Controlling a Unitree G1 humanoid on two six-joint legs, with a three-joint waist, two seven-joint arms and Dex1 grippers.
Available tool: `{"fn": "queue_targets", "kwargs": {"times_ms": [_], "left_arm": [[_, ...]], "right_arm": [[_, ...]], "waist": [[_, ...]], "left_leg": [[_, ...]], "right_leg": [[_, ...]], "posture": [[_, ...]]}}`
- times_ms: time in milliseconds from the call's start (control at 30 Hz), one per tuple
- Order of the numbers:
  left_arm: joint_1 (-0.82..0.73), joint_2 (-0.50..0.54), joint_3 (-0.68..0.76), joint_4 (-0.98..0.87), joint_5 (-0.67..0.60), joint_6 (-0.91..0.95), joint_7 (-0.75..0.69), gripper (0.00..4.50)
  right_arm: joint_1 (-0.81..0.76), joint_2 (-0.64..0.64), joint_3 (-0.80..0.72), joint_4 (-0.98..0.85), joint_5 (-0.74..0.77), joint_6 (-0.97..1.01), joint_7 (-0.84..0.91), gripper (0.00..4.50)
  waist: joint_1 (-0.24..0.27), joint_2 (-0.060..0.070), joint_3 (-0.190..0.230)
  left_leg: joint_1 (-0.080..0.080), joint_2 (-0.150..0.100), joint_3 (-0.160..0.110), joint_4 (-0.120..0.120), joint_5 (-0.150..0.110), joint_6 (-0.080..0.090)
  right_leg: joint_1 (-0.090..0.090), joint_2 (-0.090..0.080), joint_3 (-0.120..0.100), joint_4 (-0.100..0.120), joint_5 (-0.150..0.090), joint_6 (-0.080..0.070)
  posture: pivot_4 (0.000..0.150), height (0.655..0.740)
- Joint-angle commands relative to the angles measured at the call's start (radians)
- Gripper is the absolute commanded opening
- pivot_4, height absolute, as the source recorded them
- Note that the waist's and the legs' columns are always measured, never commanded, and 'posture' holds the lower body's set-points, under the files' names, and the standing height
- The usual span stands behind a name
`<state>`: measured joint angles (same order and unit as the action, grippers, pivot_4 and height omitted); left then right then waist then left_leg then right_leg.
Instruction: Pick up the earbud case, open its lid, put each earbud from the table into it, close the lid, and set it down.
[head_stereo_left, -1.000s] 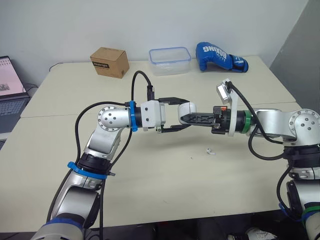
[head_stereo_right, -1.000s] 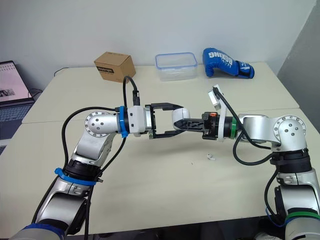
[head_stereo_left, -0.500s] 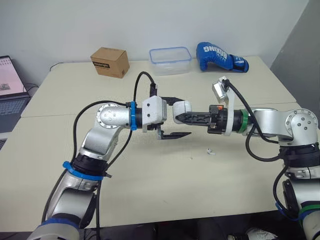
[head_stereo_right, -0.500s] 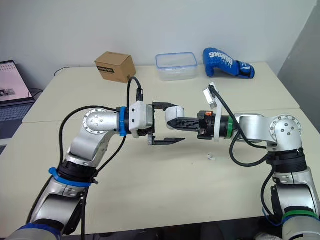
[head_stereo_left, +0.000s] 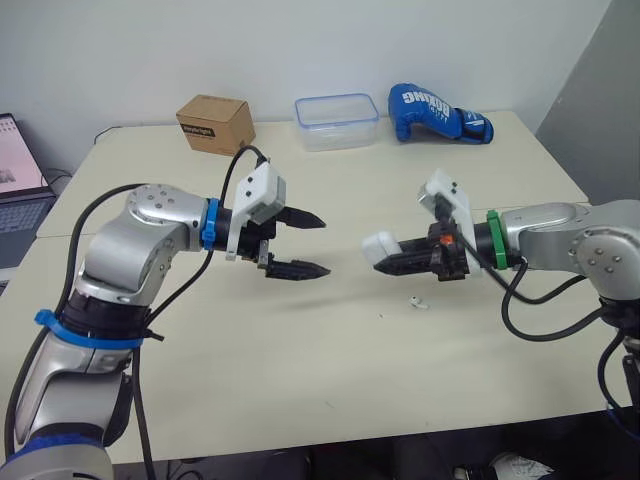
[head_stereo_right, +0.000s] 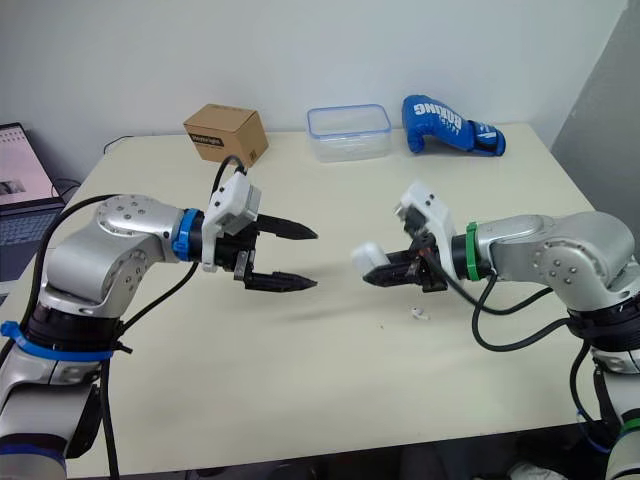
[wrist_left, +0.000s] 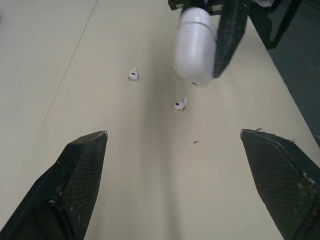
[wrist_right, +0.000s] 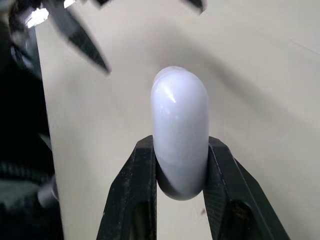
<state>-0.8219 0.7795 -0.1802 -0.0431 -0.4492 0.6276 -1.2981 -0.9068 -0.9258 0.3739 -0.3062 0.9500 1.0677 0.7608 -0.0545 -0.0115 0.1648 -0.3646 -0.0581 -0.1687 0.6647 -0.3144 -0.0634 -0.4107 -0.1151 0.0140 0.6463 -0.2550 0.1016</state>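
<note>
My right gripper (head_stereo_left: 393, 254) is shut on the white earbud case (head_stereo_left: 380, 245), holding it by one end above the table's middle with the lid closed (wrist_right: 180, 115). My left gripper (head_stereo_left: 325, 246) hovers open a short way to the left of the case, fingers pointing at it, with nothing between them. One white earbud (head_stereo_left: 421, 303) lies on the table just below the right gripper. In the left wrist view that earbud (wrist_left: 179, 104) and a second earbud (wrist_left: 133, 75) lie on the table beneath the case (wrist_left: 196, 45).
Along the table's far edge stand a cardboard box (head_stereo_left: 215, 123), a clear plastic container (head_stereo_left: 337, 120) and a blue boxing glove (head_stereo_left: 438, 112). A laptop (head_stereo_left: 15, 170) sits off the left side.
My left gripper, which had its fingers around the case, has pulled back to the left and is clear of it. The right gripper has drawn the case right and slightly down.
</note>
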Motion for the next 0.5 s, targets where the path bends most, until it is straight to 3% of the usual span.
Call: {"fn": "queue_targets", "kwargs": {"times_ms": [33,167,333,433,500], "left_arm": [[-0.048,-0.007,-0.058,0.027,0.065,0.002,-0.003,4.45],[-0.066,-0.026,-0.075,0.056,0.073,-0.018,-0.039,4.45],[-0.063,-0.027,-0.081,0.057,0.075,-0.018,-0.08,4.45],[-0.063,-0.042,-0.074,0.057,0.073,-0.022,-0.08,3.86],[-0.066,-0.049,-0.078,0.056,0.078,-0.025,-0.08,3.23]], "right_arm": [[-0.063,-0.019,0.08,-0.054,-0.201,-0.103,0.129,0.82],[-0.093,-0.007,0.141,-0.046,-0.347,-0.134,0.194,0.82],[-0.083,0.011,0.138,-0.058,-0.412,-0.134,0.263,0.82],[-0.084,0.032,0.138,-0.058,-0.439,-0.123,0.286,0.82],[-0.084,0.043,0.138,-0.057,-0.455,-0.12,0.301,0.82]], "waist": [[-0.002,0.0,0.0],[-0.002,0.0,0.0],[-0.001,0.0,0.0],[-0.001,0.0,0.0],[-0.001,0.0,0.0]], "left_leg": [[0.0,0.0,0.0,0.0,0.0,0.0],[0.0,0.0,0.0,0.0,0.0,0.0],[-0.001,0.0,0.0,0.0,0.0,0.0],[-0.001,0.0,0.0,0.0,0.0,0.0],[-0.001,0.0,0.0,0.0,0.0,0.0]], "right_leg": [[0.0,0.0,0.0,0.0,0.0,0.0],[0.0,0.0,0.0,0.0,0.0,0.0],[-0.001,0.0,0.0,0.0,0.0,0.0],[-0.001,0.0,0.001,0.001,0.0,0.0],[-0.001,-0.001,0.0,0.001,0.0,0.0]], "posture": [[0.15,0.7307],[0.15,0.7307],[0.15,0.7307],[0.15,0.7307],[0.15,0.7307]]}}
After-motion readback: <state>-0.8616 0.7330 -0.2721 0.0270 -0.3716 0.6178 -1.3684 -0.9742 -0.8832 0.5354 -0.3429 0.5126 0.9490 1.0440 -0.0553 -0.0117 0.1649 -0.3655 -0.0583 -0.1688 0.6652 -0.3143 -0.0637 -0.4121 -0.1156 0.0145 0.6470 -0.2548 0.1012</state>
